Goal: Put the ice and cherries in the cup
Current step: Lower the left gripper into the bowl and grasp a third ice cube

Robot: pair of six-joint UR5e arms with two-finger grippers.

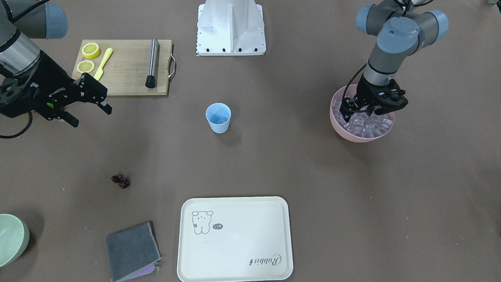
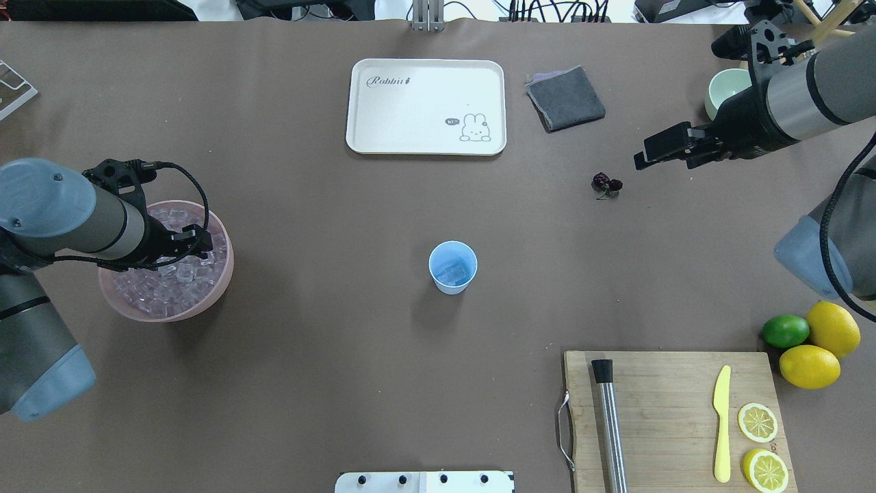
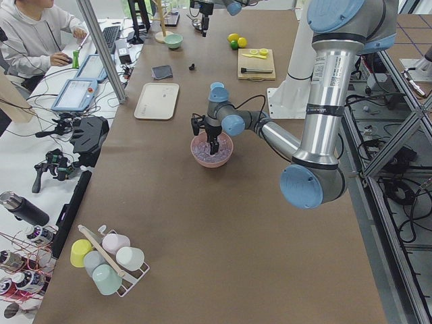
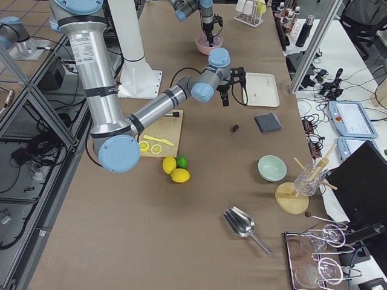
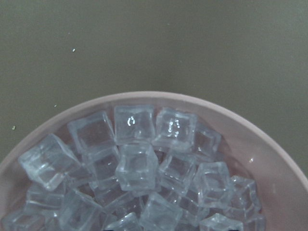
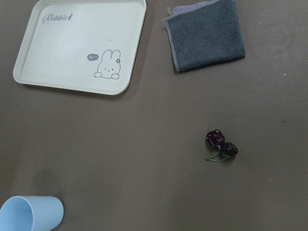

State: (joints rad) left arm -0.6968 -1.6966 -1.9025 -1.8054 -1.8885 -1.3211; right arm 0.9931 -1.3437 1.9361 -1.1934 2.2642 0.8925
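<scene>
The pale blue cup [image 1: 218,117] stands upright mid-table, also in the overhead view [image 2: 452,267]; a clear cube seems to lie inside it. The ice [image 5: 139,163] fills the pink bowl [image 1: 352,135]. My left gripper [image 1: 366,111] is dipped among the cubes with its jaws apart, and I see nothing held. The cherries [image 1: 121,181] lie on the table, seen also from the right wrist [image 6: 221,143]. My right gripper [image 1: 91,113] is open and empty, raised above the table a little to the side of the cherries [image 2: 607,183].
A cream tray [image 1: 235,239] and a grey cloth [image 1: 131,250] lie on the far side from the robot. A cutting board [image 1: 125,66] carries lemon halves, a yellow knife and a metal rod. A pale green bowl [image 1: 9,239] and whole lemons and a lime [image 2: 783,332] sit on the right arm's side.
</scene>
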